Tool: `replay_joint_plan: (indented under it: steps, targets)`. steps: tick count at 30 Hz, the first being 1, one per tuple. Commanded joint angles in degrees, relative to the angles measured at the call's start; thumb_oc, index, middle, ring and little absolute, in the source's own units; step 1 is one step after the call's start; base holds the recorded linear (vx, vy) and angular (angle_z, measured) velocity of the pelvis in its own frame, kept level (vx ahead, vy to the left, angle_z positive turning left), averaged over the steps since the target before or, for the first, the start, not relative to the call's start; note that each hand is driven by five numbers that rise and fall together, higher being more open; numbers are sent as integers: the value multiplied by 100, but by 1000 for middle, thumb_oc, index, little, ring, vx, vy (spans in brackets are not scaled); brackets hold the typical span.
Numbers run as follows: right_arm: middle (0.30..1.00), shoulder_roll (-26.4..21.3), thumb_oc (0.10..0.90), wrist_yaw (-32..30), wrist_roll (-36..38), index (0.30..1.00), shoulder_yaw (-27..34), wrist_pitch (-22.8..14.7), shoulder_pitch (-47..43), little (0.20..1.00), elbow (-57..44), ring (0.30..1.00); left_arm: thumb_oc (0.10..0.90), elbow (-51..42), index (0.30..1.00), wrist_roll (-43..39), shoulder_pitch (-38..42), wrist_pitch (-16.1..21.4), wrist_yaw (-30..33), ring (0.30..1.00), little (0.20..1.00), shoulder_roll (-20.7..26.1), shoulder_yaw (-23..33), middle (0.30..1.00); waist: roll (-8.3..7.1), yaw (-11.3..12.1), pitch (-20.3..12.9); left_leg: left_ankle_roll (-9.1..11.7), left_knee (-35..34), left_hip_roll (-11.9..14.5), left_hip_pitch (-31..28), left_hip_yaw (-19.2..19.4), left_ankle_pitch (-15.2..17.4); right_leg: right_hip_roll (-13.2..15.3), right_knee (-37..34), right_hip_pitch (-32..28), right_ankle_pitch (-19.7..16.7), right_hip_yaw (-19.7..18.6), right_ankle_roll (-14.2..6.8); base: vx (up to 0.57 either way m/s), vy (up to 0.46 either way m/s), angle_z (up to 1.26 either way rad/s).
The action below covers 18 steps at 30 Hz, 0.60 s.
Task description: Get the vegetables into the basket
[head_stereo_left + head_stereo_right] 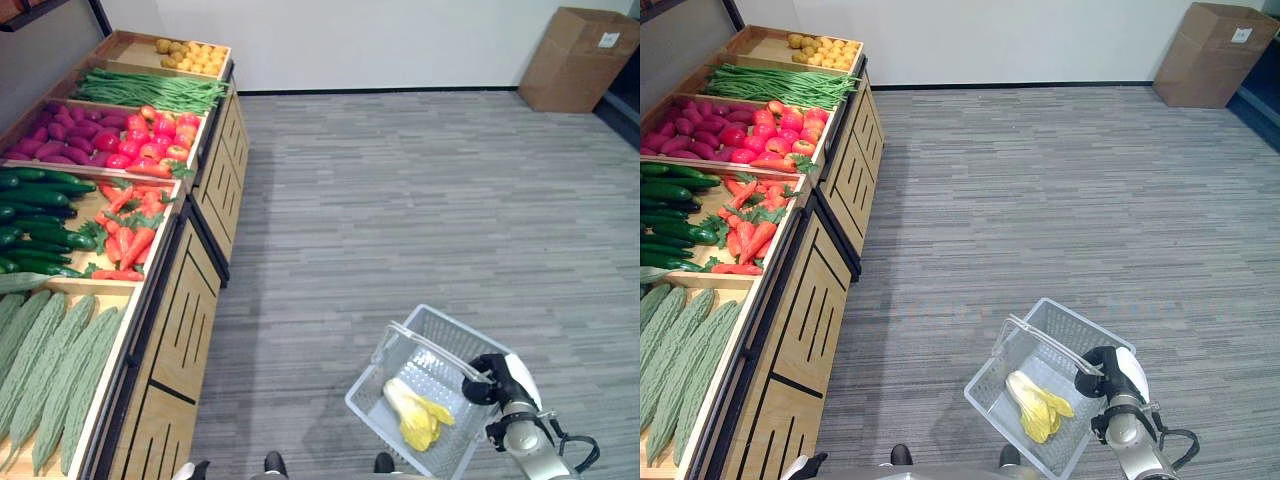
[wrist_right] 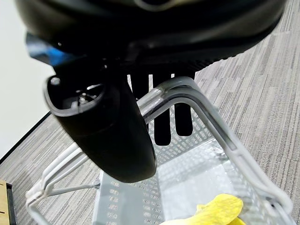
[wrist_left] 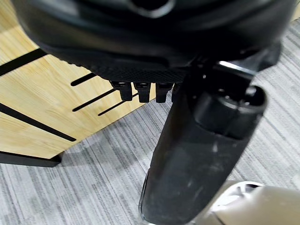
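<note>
On the left, a slatted wooden produce shelf [image 1: 185, 320] carries bumpy green bitter gourds [image 1: 50, 365] lying lengthwise. The left hand [image 3: 201, 154] hangs beside it, fingers open, holding nothing. Rightward, a yellow leafy cabbage [image 1: 415, 412] lies diagonally inside the white perforated plastic basket [image 1: 395, 355], whose wire handle the right hand [image 1: 492, 378] grips.

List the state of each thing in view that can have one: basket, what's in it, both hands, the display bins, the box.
Basket: off the floor, hanging tilted by its handle.
Yellow-green leafy vegetable: lying inside the basket.
Right hand: fingers curled round the basket handle.
Left hand: fingers open, holding nothing, beside the wooden stand.
Display bins: stocked with vegetables.
Cardboard box: closed, on the floor by the wall.
</note>
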<state>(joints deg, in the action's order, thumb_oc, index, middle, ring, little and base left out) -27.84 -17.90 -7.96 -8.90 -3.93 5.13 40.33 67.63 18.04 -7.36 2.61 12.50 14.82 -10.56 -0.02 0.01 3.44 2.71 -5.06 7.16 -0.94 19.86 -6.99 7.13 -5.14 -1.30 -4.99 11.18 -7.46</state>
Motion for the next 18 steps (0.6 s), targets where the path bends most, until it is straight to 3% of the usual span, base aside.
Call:
replay_joint_plan:
  steps: [1,4,15,16,18]
  targets:
    - [300,-223,400,-297,208,300,445,-512,-642,300,-522,300,900,239,1000,25,368,-50,195,1000,1000,159,84,1000,-170,25,78,466,6,293,-19,-425,93,167,121,20,-4,339,-225,-44,-42,5]
    - [300,-288,400,-273,135,300,384,-441,-735,300,-587,300,900,91,1000,-28,498,-96,241,1000,1000,219,-12,1000,-105,31,344,525,6,462,135,-586,-58,44,665,332,293,373,-76,-88,-112,15]
    - [300,-289,400,-278,213,300,452,-450,-582,300,-616,300,900,344,1000,-485,522,-194,299,1000,1000,41,279,1000,-136,86,371,589,6,600,65,-689,-187,-156,375,59,363,495,10,34,-83,8]
    - [300,211,400,277,366,300,427,-128,-360,300,-427,300,900,238,1000,-835,339,-304,101,1000,1000,51,644,1000,-388,194,0,240,26,84,-275,-1105,392,211,14,-127,17,-8,-242,46,-19,2]
    - [300,208,400,276,359,300,421,-131,-363,300,-405,300,900,256,1000,-822,337,-305,94,1000,1000,50,636,1000,-383,192,-4,240,24,82,-290,-1110,400,210,14,-129,17,-20,-242,16,-4,0]
